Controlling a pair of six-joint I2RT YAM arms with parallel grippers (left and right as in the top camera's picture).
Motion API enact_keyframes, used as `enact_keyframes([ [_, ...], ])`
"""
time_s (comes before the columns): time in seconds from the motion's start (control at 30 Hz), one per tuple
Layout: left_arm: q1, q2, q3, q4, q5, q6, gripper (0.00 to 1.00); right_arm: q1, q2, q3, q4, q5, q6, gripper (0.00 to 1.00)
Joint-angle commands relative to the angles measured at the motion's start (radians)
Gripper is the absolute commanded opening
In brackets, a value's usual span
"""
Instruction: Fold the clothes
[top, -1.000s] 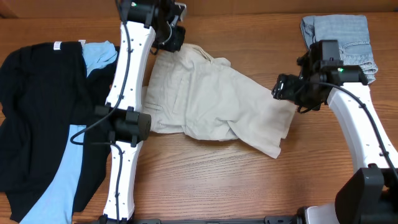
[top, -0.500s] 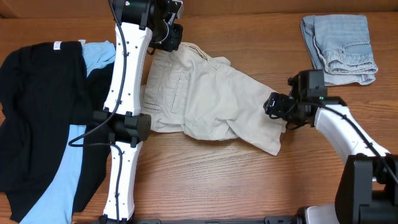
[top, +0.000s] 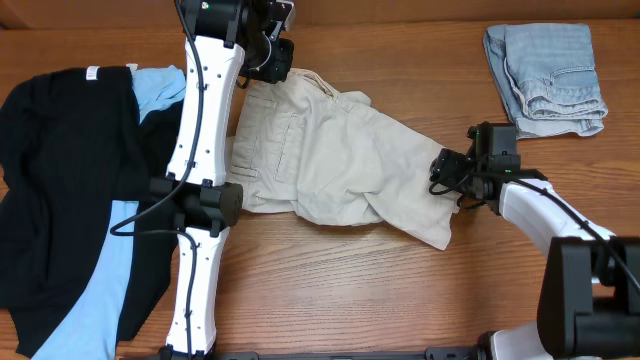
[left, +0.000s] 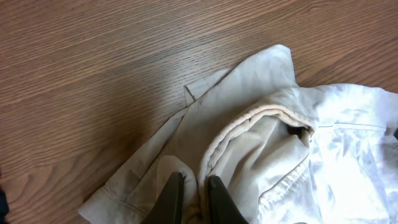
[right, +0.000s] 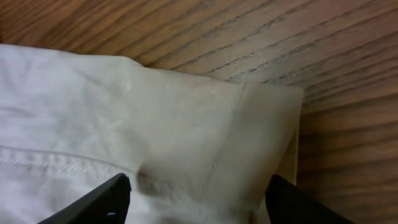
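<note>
The beige khaki shorts (top: 340, 160) lie crumpled across the middle of the table, waistband end at the back left. My left gripper (top: 268, 70) is shut on a fold of the shorts near the waistband (left: 189, 180) at the back. My right gripper (top: 448, 170) is open, low over the shorts' right leg hem (right: 205, 124), one finger on each side of the cloth. A black garment (top: 60, 170) and a light-blue shirt (top: 100, 280) lie spread at the left. Pale denim shorts (top: 545, 75) lie folded at the back right.
Bare wooden tabletop (top: 330, 290) runs along the front and between the khaki shorts and the denim shorts. The table's back edge is just behind my left gripper.
My right gripper has moved down and toward the front, onto the right hem of the khaki shorts. The left gripper has barely moved.
</note>
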Motion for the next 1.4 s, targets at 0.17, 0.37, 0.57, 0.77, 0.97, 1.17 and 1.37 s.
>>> enact_keyframes([
  [0.17, -0.002, -0.026, 0.021, -0.018, -0.063, -0.01, 0.05, -0.003, 0.108, -0.011, 0.024, -0.091, 0.005, 0.5],
  [0.37, 0.0, -0.026, 0.021, -0.019, -0.077, -0.01, 0.04, -0.003, 0.079, 0.017, 0.016, -0.098, 0.005, 0.3],
  [0.57, 0.007, -0.069, 0.023, -0.013, -0.141, -0.051, 0.04, -0.03, -0.054, 0.135, -0.117, -0.096, 0.005, 0.04],
  [0.77, 0.026, -0.192, 0.023, -0.008, -0.142, -0.062, 0.04, -0.108, -0.192, 0.328, -0.299, -0.095, -0.005, 0.04],
  [0.97, 0.027, -0.383, 0.023, 0.054, -0.162, -0.062, 0.04, -0.205, -0.307, 0.564, -0.471, -0.147, -0.058, 0.04],
  [1.17, 0.027, -0.583, 0.023, 0.135, -0.164, -0.062, 0.04, -0.311, -0.406, 0.78, -0.623, -0.182, -0.085, 0.04],
  [1.37, 0.027, -0.754, 0.023, 0.185, -0.164, -0.061, 0.04, -0.423, -0.521, 0.949, -0.73, -0.2, -0.087, 0.04],
])
